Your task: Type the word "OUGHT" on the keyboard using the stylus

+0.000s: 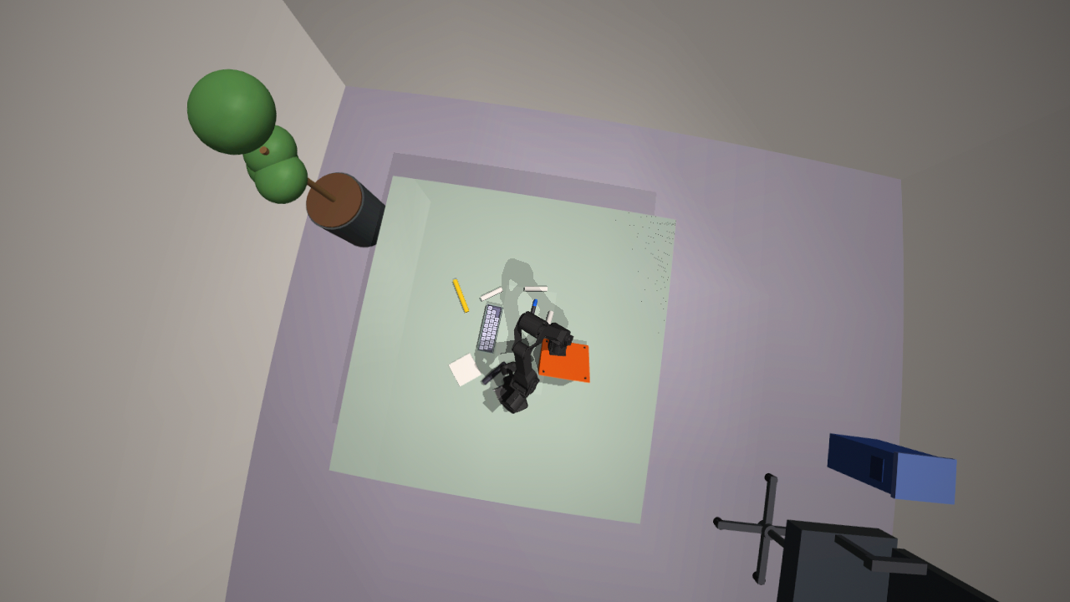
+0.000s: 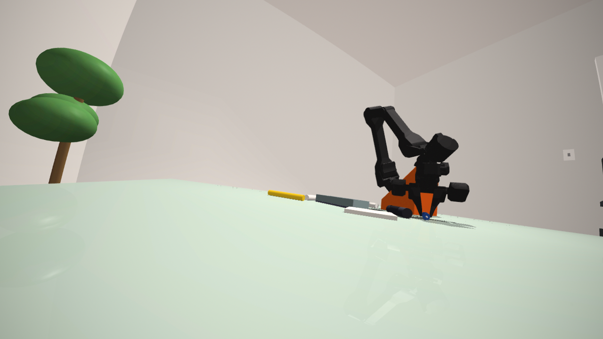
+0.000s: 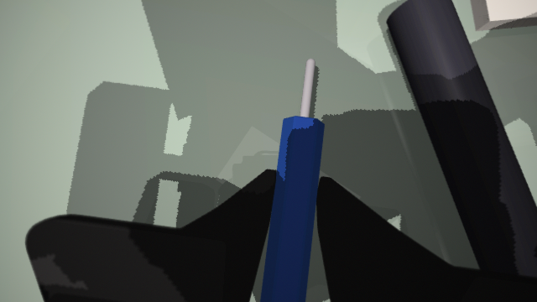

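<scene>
Ok, running this one remotely, so here's my view left to right in the top cam, with the keyboard (image 1: 489,328) (image 2: 336,200) as my landmark. Potted tree (image 1: 231,112) (image 2: 80,76) is way off to its left, beyond the tabletop (image 1: 419,434) (image 2: 210,270). Yellow stick (image 1: 460,294) (image 2: 286,195) lies up and left of the keyboard, and a white square block (image 1: 464,369) (image 2: 370,213) (image 3: 513,9) sits below-left of it.

A dark cylinder (image 1: 491,373) (image 2: 398,211) (image 3: 440,50) lies just below the keyboard, partly under my arm. Farther from the keyboard past that cylinder, I've got the fingers (image 2: 415,200) pinching the blue stylus (image 2: 425,216) (image 3: 294,201), pale tip sticking out front. It's down low by the tabletop and well off the keys, so nothing's being typed. The arm blocks the stylus in the top cam.

Up and right of the keyboard there's a blue-ended stick (image 1: 534,303), and the orange base plate (image 1: 576,366) (image 2: 392,203) sits to its right.
</scene>
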Controlling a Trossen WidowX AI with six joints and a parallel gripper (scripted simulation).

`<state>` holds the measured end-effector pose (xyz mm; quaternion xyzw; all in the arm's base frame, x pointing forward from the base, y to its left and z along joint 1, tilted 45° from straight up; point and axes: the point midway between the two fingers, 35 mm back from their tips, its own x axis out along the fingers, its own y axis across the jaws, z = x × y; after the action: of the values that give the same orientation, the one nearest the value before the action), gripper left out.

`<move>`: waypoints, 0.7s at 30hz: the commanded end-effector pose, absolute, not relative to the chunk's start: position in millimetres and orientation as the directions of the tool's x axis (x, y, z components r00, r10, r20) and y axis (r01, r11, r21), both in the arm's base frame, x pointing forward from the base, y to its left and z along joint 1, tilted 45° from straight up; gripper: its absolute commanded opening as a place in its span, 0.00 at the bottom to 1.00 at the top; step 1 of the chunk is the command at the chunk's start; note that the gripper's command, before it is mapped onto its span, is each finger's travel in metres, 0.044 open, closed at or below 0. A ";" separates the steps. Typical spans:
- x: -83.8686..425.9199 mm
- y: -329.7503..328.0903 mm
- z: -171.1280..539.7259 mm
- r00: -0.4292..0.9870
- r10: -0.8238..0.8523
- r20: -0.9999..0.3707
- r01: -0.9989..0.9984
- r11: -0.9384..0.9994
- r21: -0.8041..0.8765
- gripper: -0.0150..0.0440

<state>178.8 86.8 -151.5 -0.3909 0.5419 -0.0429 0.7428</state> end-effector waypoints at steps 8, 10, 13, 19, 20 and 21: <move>179.3 90.7 -148.8 0.407 -0.486 -0.773 -0.360 0.692 -0.625 0.25; 180.1 95.6 -144.5 0.407 -0.486 -0.773 -0.360 0.693 -0.625 0.25; 181.4 106.0 -134.4 0.408 -0.486 -0.773 -0.361 0.692 -0.625 0.25; 182.0 122.2 -115.6 0.408 -0.486 -0.773 -0.360 0.692 -0.626 0.25; 182.0 122.2 -115.6 0.408 -0.486 -0.773 -0.360 0.692 -0.626 0.25; 182.0 122.2 -115.6 0.408 -0.486 -0.773 -0.360 0.692 -0.626 0.25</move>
<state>182.6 119.1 -119.6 -0.3919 0.5397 -0.0405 0.7440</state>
